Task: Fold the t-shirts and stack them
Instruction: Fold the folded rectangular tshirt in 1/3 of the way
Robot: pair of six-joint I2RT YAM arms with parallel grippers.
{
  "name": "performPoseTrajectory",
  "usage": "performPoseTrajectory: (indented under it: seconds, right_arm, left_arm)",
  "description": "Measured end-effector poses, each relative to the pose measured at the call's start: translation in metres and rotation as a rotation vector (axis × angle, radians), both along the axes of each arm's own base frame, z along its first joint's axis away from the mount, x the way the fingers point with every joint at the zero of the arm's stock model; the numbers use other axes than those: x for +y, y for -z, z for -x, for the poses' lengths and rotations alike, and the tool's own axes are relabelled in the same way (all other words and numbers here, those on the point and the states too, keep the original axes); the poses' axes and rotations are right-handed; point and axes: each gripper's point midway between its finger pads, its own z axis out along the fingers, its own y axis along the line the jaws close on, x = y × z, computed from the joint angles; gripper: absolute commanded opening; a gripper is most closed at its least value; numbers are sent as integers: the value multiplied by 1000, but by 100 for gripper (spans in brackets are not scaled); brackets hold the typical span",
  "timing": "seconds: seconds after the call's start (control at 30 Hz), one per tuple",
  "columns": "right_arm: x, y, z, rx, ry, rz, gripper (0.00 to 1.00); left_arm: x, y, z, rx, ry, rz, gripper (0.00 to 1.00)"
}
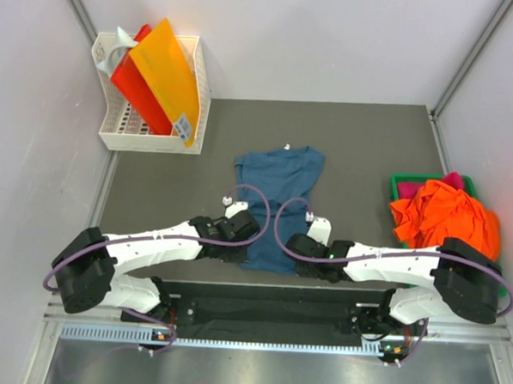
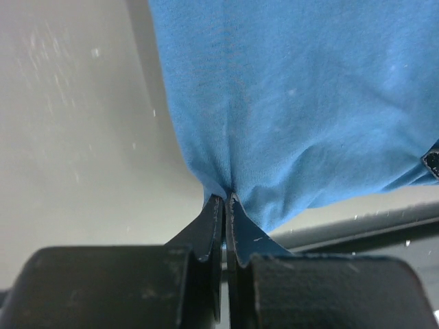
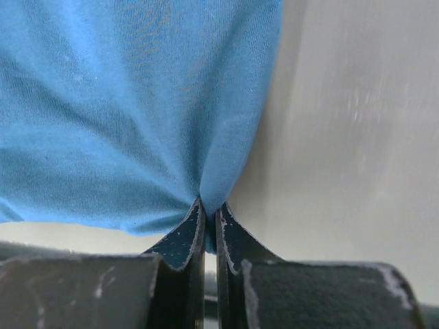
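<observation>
centrally, item one: dark teal-blue t-shirt (image 1: 279, 180), spread on the grey counter (image 1: 171, 187) between the two arms, collar to the far side, near hem toward the bases. left pincer (image 2: 224, 199) clenched on the hem's left corner and right pincer (image 3: 209, 204) clenched on its right corner, with cloth gathered into pleats at each grip. item two: heap of bright orange t-shirts (image 1: 444, 217), a magenta-pink one (image 1: 453, 178) showing at its far side, in the green tray (image 1: 405, 177) at the counter's right edge, apart from the blue shirt.

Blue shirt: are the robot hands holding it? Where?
Yes, the blue shirt by its near hem: left gripper pinches the left corner, right gripper the right corner.
</observation>
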Motion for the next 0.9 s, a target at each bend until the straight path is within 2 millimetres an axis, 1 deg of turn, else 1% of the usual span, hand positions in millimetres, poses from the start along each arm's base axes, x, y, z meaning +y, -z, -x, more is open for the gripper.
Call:
performPoseTrajectory:
  seconds: [0.07,0.1,0.13,0.17,0.2,0.23,0.27,0.3,0.33,0.37,0.4,0.43,0.47,0.5,0.53,0.57,0.6,0.63,0.67,0.73,0.8,0.9]
  right_arm:
    - [0,0,8,12,-3,0,1]
    - [-1,0,11,17,-4,3,8]
    - [-2,0,13,20,-4,6,28]
    - [-2,0,14,22,-3,9,38]
    - [-2,0,14,23,3,8,48]
    - [-5,-2,14,21,-3,28,70]
    - [-8,-4,14,18,-10,49,76]
    - [-9,-9,12,12,-16,65,79]
    - [-8,-17,8,-2,-30,83,82]
    - [-3,-28,3,-24,-42,83,83]
    - [4,-42,-5,-49,-53,76,83]
    - [19,-63,-17,-93,-67,48,79]
    - [28,-78,-25,-126,-75,26,70]
    - [39,-95,-35,-163,-85,1,58]
    - [46,-106,-43,-193,-91,-15,29]
    - [53,-118,-53,-227,-97,-30,11]
    - [57,-123,-61,-251,-106,-31,0]
    - [59,-122,-68,-264,-111,-21,0]
    - [59,-118,-73,-268,-117,-4,0]
    - [58,-100,-84,-251,-124,47,0]
    - [56,-77,-91,-221,-141,107,0]
    - [52,-46,-94,-167,-176,180,0]
  left_arm:
    - [1,-1,7,10,6,-6,0]
    - [2,-2,10,14,9,-8,0]
    - [3,-2,12,16,9,-9,0]
    - [4,-3,14,15,10,-12,10]
    - [5,-5,16,12,9,-12,16]
    - [6,-7,15,2,7,-14,29]
    - [8,-11,14,-15,3,-16,39]
    - [10,-15,13,-30,8,-17,52]
    - [11,-23,10,-53,6,-19,56]
    - [10,-35,4,-91,3,-7,59]
    - [6,-51,-4,-139,-2,18,59]
    - [0,-73,-15,-205,-10,54,59]
    - [-4,-90,-23,-252,-17,82,59]
    - [-8,-109,-32,-309,-25,115,57]
    - [-11,-125,-40,-357,-32,138,51]
    - [-12,-139,-48,-404,-47,156,49]
    - [-12,-147,-53,-436,-60,161,46]
    - [-10,-154,-62,-473,-88,163,38]
    - [-8,-157,-66,-491,-108,159,34]
    - [1,-155,-75,-518,-172,137,26]
    - [9,-151,-79,-530,-217,122,25]
    - [15,-142,-82,-533,-262,98,24]
